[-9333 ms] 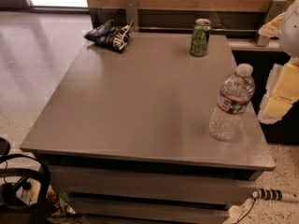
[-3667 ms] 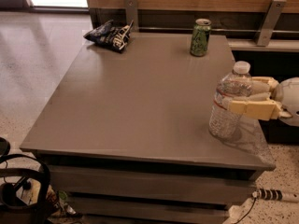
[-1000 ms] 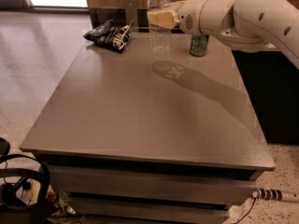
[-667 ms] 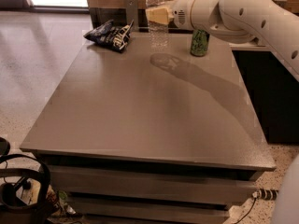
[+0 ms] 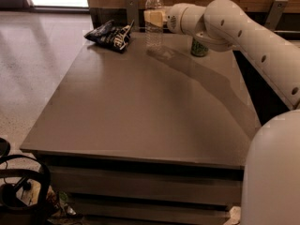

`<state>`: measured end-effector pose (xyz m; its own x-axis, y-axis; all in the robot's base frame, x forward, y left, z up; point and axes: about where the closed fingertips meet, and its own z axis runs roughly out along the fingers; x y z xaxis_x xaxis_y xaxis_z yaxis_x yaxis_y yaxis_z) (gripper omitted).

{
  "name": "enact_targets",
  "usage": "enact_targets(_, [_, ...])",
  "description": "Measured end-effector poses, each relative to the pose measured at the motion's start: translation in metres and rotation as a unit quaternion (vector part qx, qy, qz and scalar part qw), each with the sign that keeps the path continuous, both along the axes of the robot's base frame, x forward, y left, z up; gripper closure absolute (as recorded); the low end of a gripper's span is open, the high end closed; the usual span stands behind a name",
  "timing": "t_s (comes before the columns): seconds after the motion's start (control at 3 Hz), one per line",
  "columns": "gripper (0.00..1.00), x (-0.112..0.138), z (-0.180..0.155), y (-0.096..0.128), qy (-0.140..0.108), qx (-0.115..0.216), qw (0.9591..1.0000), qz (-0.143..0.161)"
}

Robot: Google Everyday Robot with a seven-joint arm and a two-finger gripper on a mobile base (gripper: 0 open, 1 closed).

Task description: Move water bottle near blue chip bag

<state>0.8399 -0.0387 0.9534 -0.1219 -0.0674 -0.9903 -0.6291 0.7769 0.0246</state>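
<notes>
The water bottle (image 5: pixel 153 18), clear with a white cap, stands upright near the table's far edge, just right of the blue chip bag (image 5: pixel 110 34). The bag is dark blue, wrinkled, and lies at the far left of the table. My gripper (image 5: pixel 153 17) reaches in from the right and is shut on the bottle's middle, its cream fingers (image 5: pixel 151 17) around the label band. The bottle's base is at or just above the table surface; I cannot tell which.
A green drink can (image 5: pixel 199 47) stands behind my arm at the far right of the grey table (image 5: pixel 140 107). A wooden wall with metal posts (image 5: pixel 132 8) runs behind the table. Cables and a black frame (image 5: pixel 21 191) lie on the floor at lower left.
My arm has carried the bottle from the table's front right to the far edge and further left, closer to the blue chip bag. The bag and can have not moved.
</notes>
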Motion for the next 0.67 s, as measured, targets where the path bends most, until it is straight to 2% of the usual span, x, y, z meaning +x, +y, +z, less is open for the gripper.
enact_targets(0.33, [1.00, 0.015, 0.000, 0.017, -0.016, 0.026, 0.9995, 0.009])
enact_targets(0.67, [1.00, 0.022, -0.003, 0.036, -0.018, 0.024, 0.9993, 0.022])
